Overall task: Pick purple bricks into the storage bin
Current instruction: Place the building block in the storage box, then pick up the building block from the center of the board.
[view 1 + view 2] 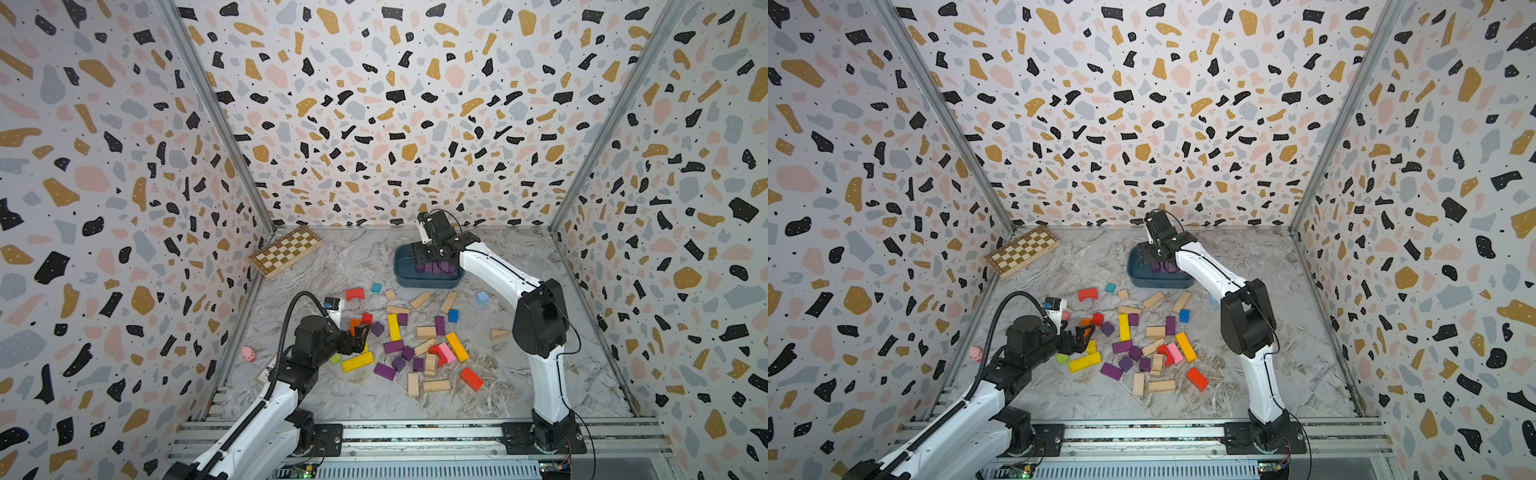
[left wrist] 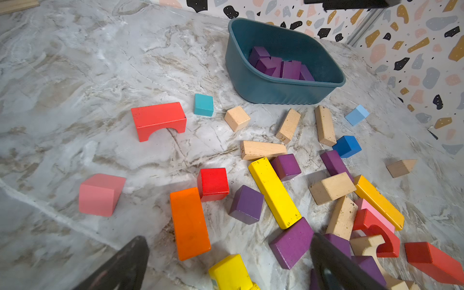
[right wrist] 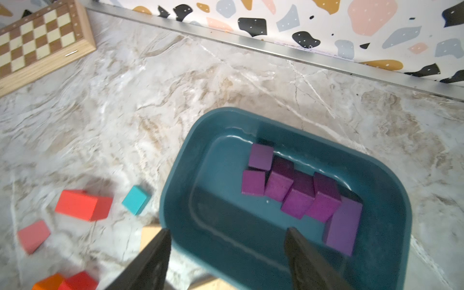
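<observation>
Right wrist view — purple bricks [image 3: 298,190] blurred in storage bin [image 3: 190,155], right pincer [image 3: 227,230] cropped.

The bricks [image 3: 296,195] are purple, the storage bin [image 3: 187,153] teal, the table [image 3: 125,113] marbled grey.

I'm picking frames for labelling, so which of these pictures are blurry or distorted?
Right wrist view: motion-smeared, the purple bricks in the storage bin look soft. Left wrist view: the red arch block is crisp, only the left pincer blurs near the lens. Both top views: fairly sharp, wide-angle stretch on the walls.
</observation>
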